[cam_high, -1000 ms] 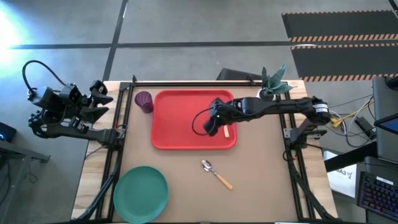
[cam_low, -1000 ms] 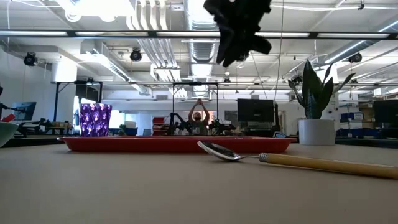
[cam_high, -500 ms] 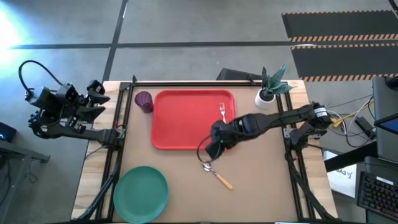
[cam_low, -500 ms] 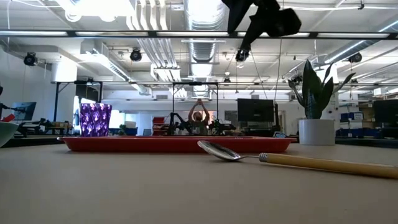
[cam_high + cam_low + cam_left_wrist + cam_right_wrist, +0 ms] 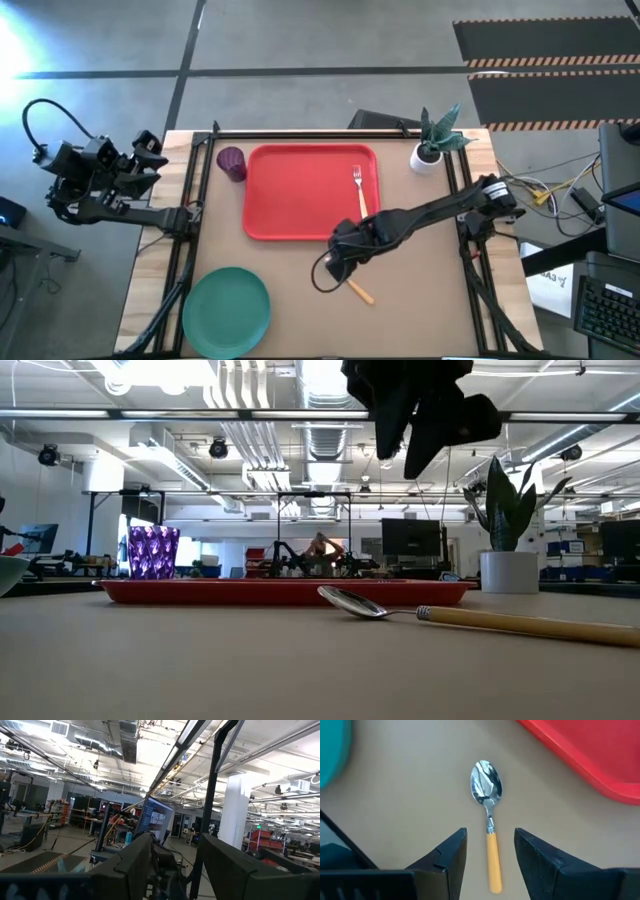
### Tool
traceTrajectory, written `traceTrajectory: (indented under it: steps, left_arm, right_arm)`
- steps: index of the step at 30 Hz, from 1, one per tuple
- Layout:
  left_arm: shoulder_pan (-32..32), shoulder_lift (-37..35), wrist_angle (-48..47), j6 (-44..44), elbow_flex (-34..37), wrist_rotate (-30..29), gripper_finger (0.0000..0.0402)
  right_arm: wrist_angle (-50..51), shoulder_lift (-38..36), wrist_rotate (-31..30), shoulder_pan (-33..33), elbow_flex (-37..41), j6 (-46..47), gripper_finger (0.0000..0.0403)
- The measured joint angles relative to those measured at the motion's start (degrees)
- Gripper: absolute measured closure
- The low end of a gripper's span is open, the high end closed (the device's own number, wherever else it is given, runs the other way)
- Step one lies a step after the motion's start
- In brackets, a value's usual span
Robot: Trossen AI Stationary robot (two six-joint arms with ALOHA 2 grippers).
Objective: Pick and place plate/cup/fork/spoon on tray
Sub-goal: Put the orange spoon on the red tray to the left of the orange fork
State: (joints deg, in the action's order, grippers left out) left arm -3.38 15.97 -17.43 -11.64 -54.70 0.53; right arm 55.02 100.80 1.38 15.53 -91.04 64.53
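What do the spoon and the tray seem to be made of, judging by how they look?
The spoon: its bowl looks like polished metal, since it is silver and mirrors the lights; the orange-tan handle is matte, maybe plastic or wood, hard to tell. The tray: probably plastic, given its even red colour, smooth surface and rounded moulded rim.

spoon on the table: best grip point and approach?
Grip the spoon at mid-handle, from straight above. It lies flat on the bare table, and the open right gripper already straddles the straight orange handle; the rounded metal bowl offers a poorer pinch.
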Motion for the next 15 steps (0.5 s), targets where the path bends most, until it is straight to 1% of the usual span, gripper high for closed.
traceTrajectory:
  steps: [8, 15]
  left_arm:
    - [0.00, 0.00, 0.05, 0.00, 0.00, 0.73, 0.0242]
    - [-0.02, 0.00, 0.05, 0.00, 0.00, 0.85, 0.0242]
  right_arm:
    - [0.11, 2.51, 5.03, 0.32, -0.16, -2.49, 0.0250]
    - [0.50, 4.08, 7.86, 0.68, -0.16, -2.96, 0.0250]
